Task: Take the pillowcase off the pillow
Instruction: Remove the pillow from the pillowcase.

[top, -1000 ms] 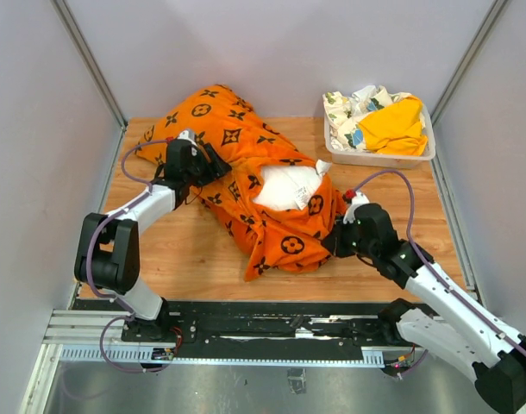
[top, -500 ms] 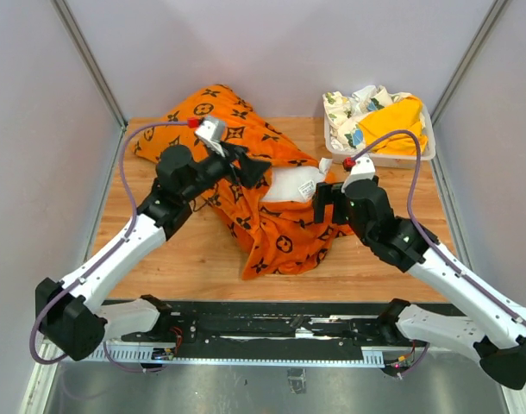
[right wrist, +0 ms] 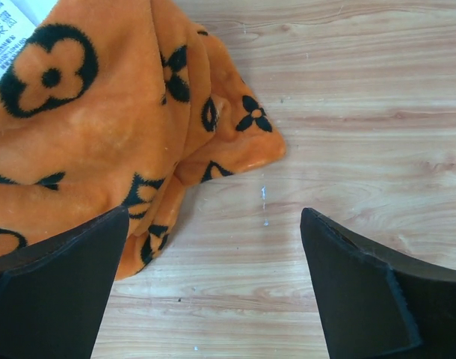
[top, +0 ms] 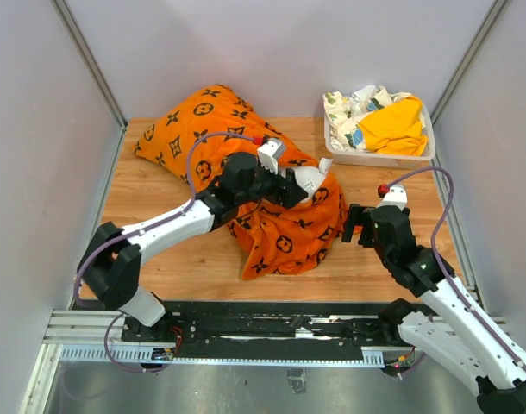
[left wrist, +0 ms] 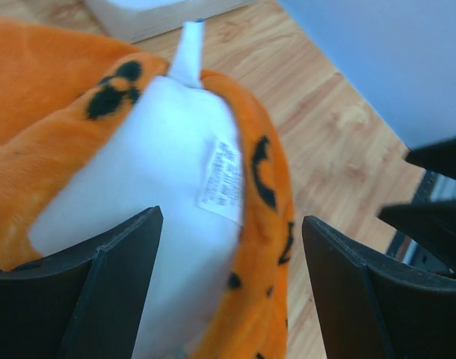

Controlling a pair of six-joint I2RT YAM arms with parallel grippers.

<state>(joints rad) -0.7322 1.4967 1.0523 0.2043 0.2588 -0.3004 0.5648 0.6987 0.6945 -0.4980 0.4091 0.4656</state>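
Although most of the pillow [top: 308, 178] is buried inside the pillowcase [top: 207, 121], one white corner with its label [left wrist: 220, 176] pokes out of the open mouth near the middle of the desk [top: 159, 250]. The left end effector [left wrist: 232, 221] hangs over that corner, jaws spread wide, straddling it but gripping nothing. The right end effector [right wrist: 213, 217], also released, hovers above bare wood just beside the case's loose hem. I judge this to be the grasp-setting step. The left should close on the bare pillow corner, while the right needs to shift onto the hem and pinch fabric only, so the two can pull apart. At the far right a white bin [top: 379, 159] holds a crumpled floral cloth [top: 345, 112] and a yellow cloth [top: 394, 125].
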